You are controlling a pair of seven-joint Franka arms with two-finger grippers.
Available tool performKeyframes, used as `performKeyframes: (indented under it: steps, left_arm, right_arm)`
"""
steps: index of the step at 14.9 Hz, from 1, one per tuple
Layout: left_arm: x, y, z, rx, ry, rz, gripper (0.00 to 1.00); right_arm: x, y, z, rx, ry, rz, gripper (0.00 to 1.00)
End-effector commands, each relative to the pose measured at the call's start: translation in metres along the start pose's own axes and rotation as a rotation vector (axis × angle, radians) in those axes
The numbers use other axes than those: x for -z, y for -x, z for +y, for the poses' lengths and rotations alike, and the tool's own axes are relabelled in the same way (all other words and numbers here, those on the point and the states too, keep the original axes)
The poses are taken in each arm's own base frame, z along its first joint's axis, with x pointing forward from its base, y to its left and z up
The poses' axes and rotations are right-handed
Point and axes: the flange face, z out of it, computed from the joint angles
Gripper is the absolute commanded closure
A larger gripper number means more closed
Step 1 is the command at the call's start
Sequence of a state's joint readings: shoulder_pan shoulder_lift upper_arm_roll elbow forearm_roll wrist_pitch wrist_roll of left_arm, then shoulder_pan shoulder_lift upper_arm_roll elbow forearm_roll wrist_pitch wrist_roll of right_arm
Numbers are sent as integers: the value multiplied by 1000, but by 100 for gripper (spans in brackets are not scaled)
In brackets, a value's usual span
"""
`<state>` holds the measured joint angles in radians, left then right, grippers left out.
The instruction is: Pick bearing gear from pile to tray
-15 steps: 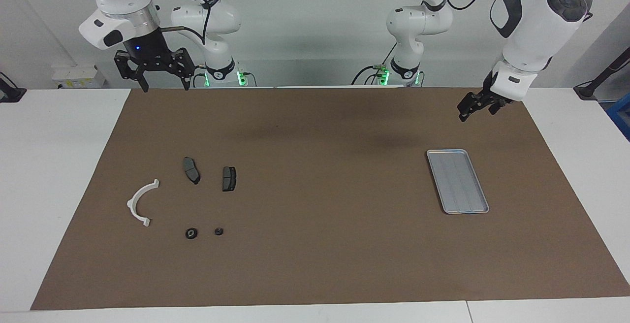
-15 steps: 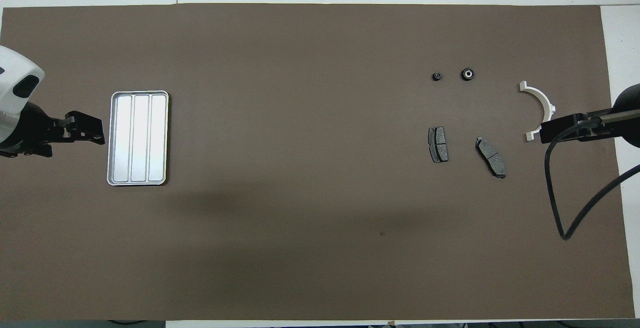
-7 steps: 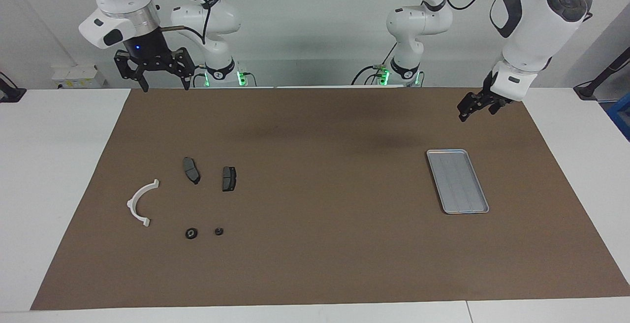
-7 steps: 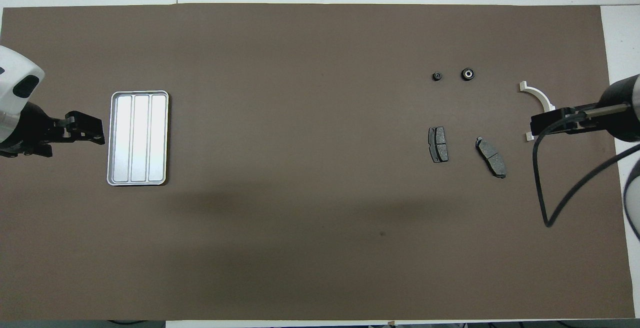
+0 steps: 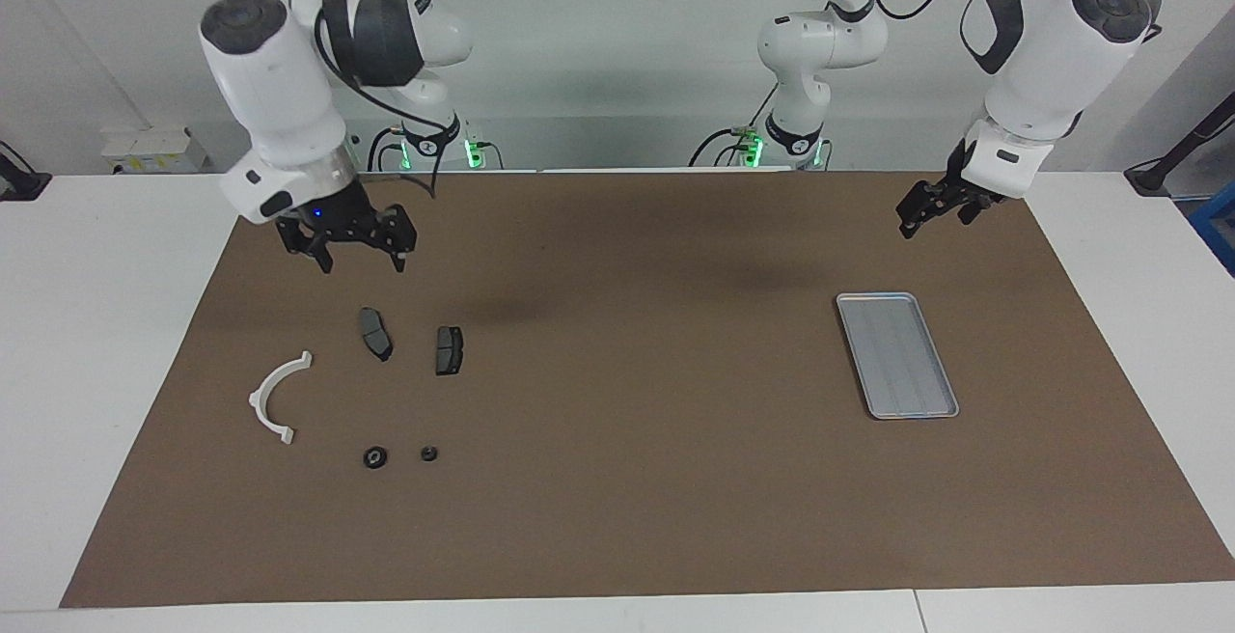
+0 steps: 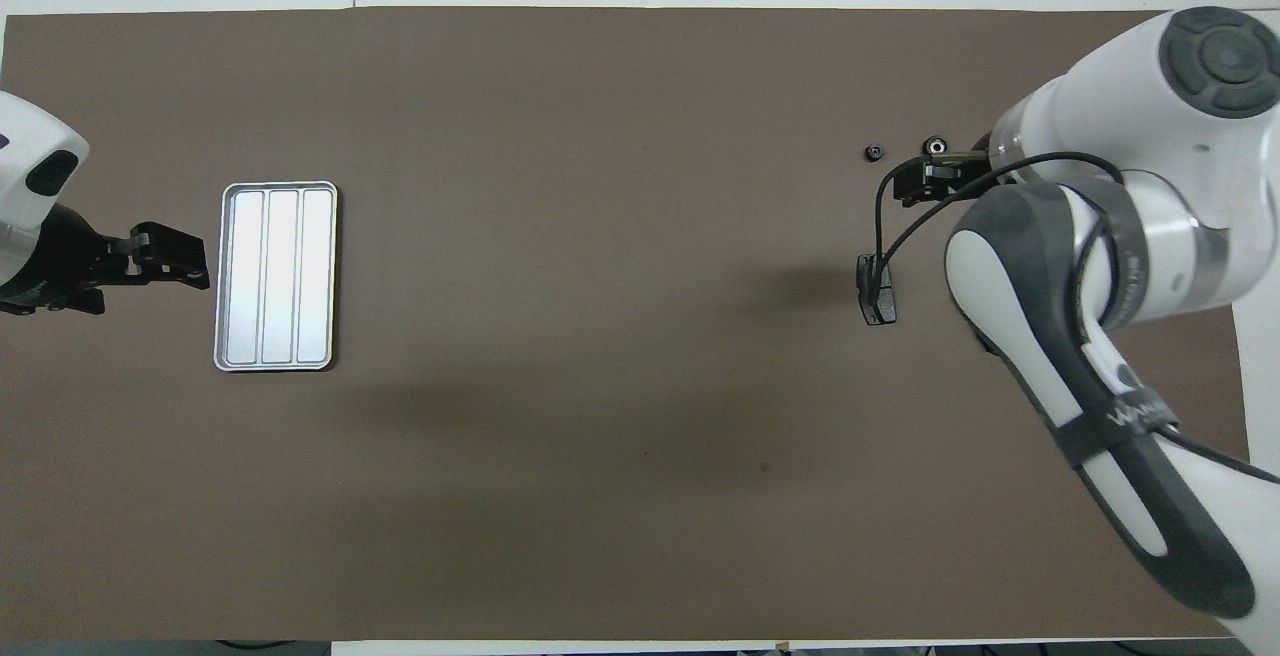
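Right pincer (image 5: 357,261) wide, empty, over mat above pile (image 5: 371,387). Left pincer (image 5: 917,213) wide, empty, waiting up in air near tray (image 5: 897,355).

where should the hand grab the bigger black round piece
Across its outer rim, coming straight down. The bigger round piece lies flat on the mat, clear of the smaller one and the white arc, so open fingers can likely straddle it.
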<state>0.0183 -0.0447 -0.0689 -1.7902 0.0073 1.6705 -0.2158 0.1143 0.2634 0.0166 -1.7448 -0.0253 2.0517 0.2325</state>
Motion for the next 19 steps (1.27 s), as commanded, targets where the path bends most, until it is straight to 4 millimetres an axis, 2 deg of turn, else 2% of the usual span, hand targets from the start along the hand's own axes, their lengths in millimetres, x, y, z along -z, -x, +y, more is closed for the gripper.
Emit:
performKeyframes:
  steps: [1,4,6,9,12,14,18,19]
  left_arm:
    - [2,7,-2,-4,11,11,0]
    - [3,7,-2,-4,12,14,0]
    - [2,7,-2,-4,12,13,0]
    - [2,7,-2,-4,12,13,0]
    - [2,7,-2,-4,12,13,0]
    - [3,7,-2,-4,12,14,0]
    - [2,7,-2,-4,12,13,0]
    - [3,7,-2,-4,12,14,0]
  right_arm:
    - [-51,-24,-6,-39,-4,20,0]
    - [-95,-51,-12,-83,2,0,0]
    - [-108,-69,-15,-114,11,8,0]
    - [-131,-77,-15,-142,22,-15,0]
    - [-145,-85,-17,-175,30,-12,0]
    - [-146,-85,-15,-176,33,-12,1]
    - [-150,-87,-17,-204,32,-10,8]
    - [-149,-88,-17,-204,32,-9,14]
